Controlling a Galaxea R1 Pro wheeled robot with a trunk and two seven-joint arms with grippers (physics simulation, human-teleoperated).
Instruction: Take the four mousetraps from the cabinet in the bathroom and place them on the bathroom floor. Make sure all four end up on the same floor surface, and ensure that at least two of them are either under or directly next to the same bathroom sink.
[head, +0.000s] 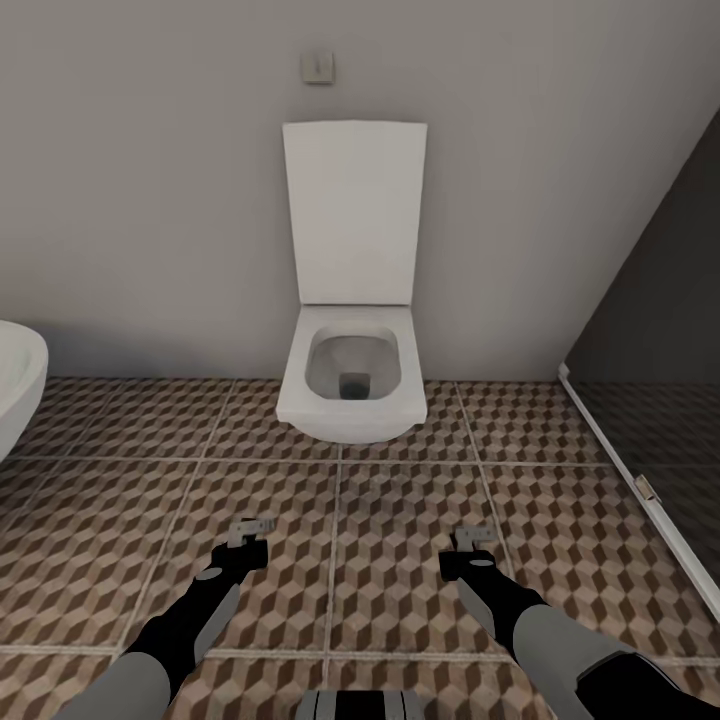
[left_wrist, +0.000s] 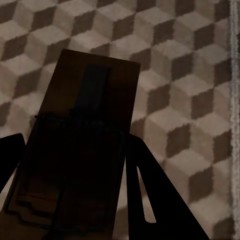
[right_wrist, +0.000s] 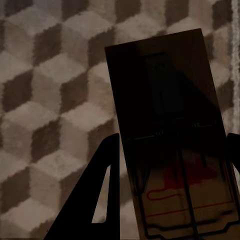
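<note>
My left gripper (head: 250, 528) is shut on a mousetrap (left_wrist: 80, 145), a flat brown wooden base with a wire bar, held low over the bathroom floor (head: 380, 520). My right gripper (head: 468, 540) is shut on a second mousetrap (right_wrist: 170, 125), whose base has red print near the fingers. Both traps look dark in the wrist views, with the cube-pattern tiles close beneath them. In the head view both grippers hover side by side in front of the toilet. The cabinet is out of view.
A white toilet (head: 350, 380) with its lid raised stands against the grey wall straight ahead. A white rounded fixture (head: 15, 390) juts in at the left edge. A dark glass panel (head: 650, 330) with a white base rail runs along the right.
</note>
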